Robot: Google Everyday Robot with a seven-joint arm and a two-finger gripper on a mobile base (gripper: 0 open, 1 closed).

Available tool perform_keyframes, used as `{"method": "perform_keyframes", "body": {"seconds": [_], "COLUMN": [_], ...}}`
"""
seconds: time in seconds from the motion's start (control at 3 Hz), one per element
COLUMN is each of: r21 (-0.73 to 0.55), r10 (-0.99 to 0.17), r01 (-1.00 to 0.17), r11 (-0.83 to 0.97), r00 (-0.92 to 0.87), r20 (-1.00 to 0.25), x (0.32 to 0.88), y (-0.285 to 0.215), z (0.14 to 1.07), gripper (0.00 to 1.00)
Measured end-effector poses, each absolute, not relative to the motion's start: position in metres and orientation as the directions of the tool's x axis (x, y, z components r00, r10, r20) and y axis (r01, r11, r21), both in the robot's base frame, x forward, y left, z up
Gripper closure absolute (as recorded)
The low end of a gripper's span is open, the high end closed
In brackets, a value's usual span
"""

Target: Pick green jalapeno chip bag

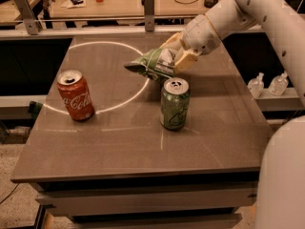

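The green jalapeno chip bag (153, 65) is crumpled, green with white stripes, and hangs in the air above the table (119, 142) behind the green soda can. My gripper (175, 56) comes in from the upper right on the white arm and is shut on the bag's right end, holding it clear of the tabletop. The bag's left tip points toward the white circle marked on the table.
An upright green soda can (174, 104) stands just below and in front of the held bag. A red cola can (75, 95) stands at the left on the white circle. Two small clear bottles (268, 85) sit on a ledge at the right. A cluttered wooden bench lies behind.
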State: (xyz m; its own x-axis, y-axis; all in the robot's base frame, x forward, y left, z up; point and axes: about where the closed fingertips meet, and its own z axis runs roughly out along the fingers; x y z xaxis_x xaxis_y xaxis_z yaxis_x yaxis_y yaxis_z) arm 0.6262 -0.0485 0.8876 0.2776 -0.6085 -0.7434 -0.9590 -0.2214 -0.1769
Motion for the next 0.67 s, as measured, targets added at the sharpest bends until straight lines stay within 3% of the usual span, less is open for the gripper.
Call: {"method": "perform_keyframes", "body": {"seconds": [0.67], "r21": [-0.215], "r10": [-0.514], "r01": [-0.974], "r11": [0.068], "r00": [0.150], "r20": [-0.844], "x": [0.641], "y": [-0.056], "z": [0.948], "gripper": [1.00]}}
